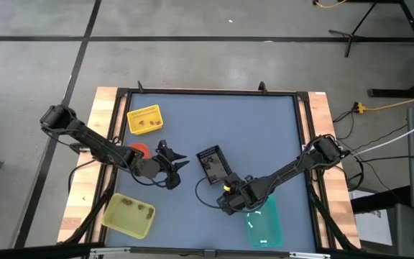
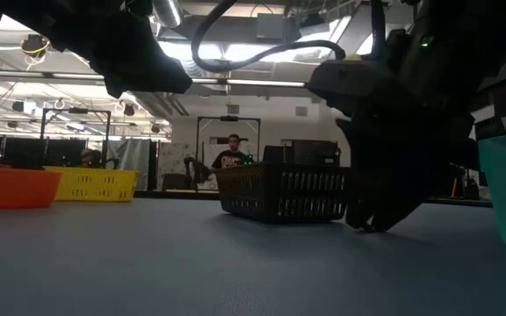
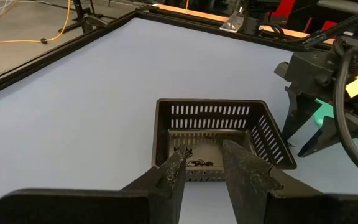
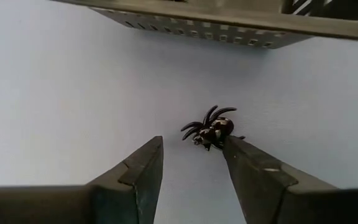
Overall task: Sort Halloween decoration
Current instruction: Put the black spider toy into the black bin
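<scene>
Dark and parted, the fingers of the right tool (image 4: 191,165) stand low over the blue-grey worktop (image 1: 264,129) with a small black spider trinket (image 4: 210,131) lying on the surface between them; one finger tip is touching or just beside the spider, though it is hard to say which, and the trinket is not lifted. Just beyond the spider runs the slotted wall of the black tray (image 1: 213,162), and in the high view this tool sits between that tray and the teal container (image 1: 264,224). The left tool (image 3: 202,173) hangs above the worktop with its fingers apart and nothing between them, facing the black tray, where a few more dark trinkets (image 3: 194,161) lie on the tray floor. Farther out stand a yellow container (image 1: 144,120), an orange container (image 1: 139,150) and a yellow-green container (image 1: 129,214).
</scene>
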Motion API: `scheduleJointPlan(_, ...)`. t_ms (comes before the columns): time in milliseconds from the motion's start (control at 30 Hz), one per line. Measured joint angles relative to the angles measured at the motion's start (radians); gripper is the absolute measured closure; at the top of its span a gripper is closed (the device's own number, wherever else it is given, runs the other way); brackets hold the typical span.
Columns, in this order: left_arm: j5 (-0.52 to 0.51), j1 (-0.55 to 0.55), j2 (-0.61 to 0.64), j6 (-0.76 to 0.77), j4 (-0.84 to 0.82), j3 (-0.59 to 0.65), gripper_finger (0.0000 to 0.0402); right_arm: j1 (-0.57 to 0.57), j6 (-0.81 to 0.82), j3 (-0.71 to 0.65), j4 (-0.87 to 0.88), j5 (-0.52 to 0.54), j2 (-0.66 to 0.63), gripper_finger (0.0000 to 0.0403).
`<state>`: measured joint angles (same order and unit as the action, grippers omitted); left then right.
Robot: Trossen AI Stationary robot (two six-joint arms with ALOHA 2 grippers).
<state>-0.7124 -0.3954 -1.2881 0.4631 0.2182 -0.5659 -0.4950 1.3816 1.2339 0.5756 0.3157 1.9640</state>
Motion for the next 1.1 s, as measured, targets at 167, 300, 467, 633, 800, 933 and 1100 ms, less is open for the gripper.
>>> scheduleJointPlan(167, 0.000, 0.000, 0.000, 0.000, 0.000, 0.000, 0.0310, 0.000, 0.000, 0.000, 0.006, 0.012, 0.001, 0.0258)
scheduleJointPlan(300, 0.000, 0.000, 0.000, 0.000, 0.000, 0.000, 0.0310, 0.000, 0.000, -0.001, 0.007, 0.033, 0.003, 0.0295)
scheduleJointPlan(467, 0.000, 0.000, 0.000, 0.000, 0.000, 0.000, 0.0310, 0.000, 0.000, -0.002, 0.006, 0.037, 0.003, 0.0335)
scheduleJointPlan(633, 0.000, 0.000, 0.000, 0.000, 0.000, 0.000, 0.0310, 0.000, 0.000, -0.002, 0.005, 0.037, 0.003, 0.0360)
scheduleJointPlan(800, 0.000, 0.000, 0.000, 0.000, 0.000, 0.000, 0.0310, 0.000, 0.000, -0.002, 0.004, 0.037, 0.003, 0.0376)
scheduleJointPlan(933, 0.000, 0.000, 0.000, 0.000, 0.000, 0.000, 0.0310, 0.000, 0.000, -0.002, 0.002, 0.036, 0.003, 0.0388)
scheduleJointPlan(1100, 0.000, 0.000, 0.000, 0.000, 0.000, 0.000, 0.0310, 0.000, -0.001, -0.002, 0.003, 0.036, 0.003, 0.0401)
